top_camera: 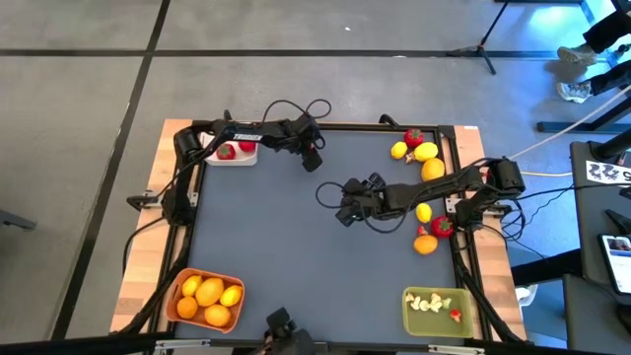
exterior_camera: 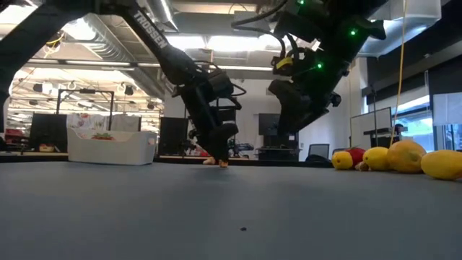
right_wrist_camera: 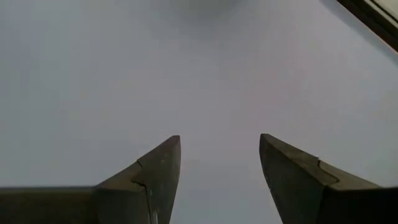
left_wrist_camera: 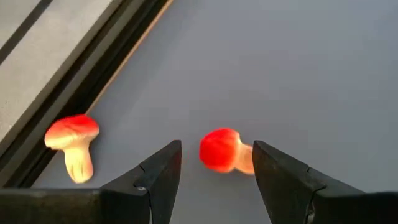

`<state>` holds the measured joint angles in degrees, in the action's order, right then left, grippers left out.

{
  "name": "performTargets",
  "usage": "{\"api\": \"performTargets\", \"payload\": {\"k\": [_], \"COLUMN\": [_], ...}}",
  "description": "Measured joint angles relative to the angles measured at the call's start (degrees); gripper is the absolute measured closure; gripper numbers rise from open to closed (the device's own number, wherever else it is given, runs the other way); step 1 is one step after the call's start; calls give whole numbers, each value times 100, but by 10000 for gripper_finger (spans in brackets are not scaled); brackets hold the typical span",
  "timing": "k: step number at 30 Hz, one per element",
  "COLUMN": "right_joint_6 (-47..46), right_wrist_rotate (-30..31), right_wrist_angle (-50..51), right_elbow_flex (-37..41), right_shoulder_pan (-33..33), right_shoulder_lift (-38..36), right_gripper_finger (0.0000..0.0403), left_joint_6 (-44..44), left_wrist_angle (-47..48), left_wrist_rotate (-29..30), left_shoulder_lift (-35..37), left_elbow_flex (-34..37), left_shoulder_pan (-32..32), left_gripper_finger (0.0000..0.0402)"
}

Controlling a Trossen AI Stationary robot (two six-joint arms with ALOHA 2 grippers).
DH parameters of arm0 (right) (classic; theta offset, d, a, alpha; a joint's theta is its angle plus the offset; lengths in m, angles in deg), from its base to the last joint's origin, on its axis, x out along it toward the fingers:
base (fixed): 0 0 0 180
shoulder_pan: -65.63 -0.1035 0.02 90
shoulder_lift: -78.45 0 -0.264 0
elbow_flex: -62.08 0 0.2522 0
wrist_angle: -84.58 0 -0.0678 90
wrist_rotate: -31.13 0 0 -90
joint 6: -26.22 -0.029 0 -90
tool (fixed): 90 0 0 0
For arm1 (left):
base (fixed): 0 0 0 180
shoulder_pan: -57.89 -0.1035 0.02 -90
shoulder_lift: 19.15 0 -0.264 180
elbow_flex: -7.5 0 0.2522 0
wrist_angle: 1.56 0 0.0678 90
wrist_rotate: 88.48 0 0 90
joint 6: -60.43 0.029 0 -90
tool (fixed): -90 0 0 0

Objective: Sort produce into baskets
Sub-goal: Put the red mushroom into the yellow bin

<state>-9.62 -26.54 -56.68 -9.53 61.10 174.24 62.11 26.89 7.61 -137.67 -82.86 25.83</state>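
Observation:
Two tiny toy mushrooms with red caps and pale stems lie on the grey table near its far edge. My left gripper (left_wrist_camera: 214, 171) is open and low over the table, its fingers on either side of one mushroom (left_wrist_camera: 221, 150). The other mushroom (left_wrist_camera: 73, 144) lies beside the table's edge rail. In the high view my left gripper (top_camera: 314, 158) is right of the white basket (top_camera: 233, 158), which holds strawberries. My right gripper (top_camera: 347, 209) is open and empty above bare table at the middle. The orange basket (top_camera: 177, 286) holds lemons and oranges. The olive-green basket (top_camera: 409, 314) holds pale bits.
Loose produce lies at the table's right: a strawberry (top_camera: 413, 137), lemons (top_camera: 426, 151), an orange (top_camera: 432, 170), a lemon (top_camera: 423, 212), a strawberry (top_camera: 441, 227) and an orange (top_camera: 425, 244). Cables loop at the far edge. The table's middle and left are bare.

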Motion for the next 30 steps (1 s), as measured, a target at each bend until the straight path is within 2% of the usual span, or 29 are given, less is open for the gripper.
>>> {"api": "performTargets", "payload": {"k": [11,24,27,30], "right_joint_6": [11,13,13,15], "right_wrist_rotate": [0,-2,-2,-2], "right_wrist_angle": [-161,-157,-156,-135], "right_elbow_flex": [56,56,56,56], "right_shoulder_pan": [1,1,1,1], "right_shoulder_lift": [-2,-2,-2,-2], "right_gripper_finger": [185,185,185,185], "left_joint_6": [350,781,832,875], "left_wrist_angle": [-194,-174,-176,-164], "left_wrist_rotate": [-273,-431,-431,-421], "left_shoulder_lift": [-164,-167,-166,-154], "left_elbow_flex": [-3,4,4,4], "left_shoulder_pan": [-68,-55,-54,-17], "left_gripper_finger": [215,376,395,392]}}
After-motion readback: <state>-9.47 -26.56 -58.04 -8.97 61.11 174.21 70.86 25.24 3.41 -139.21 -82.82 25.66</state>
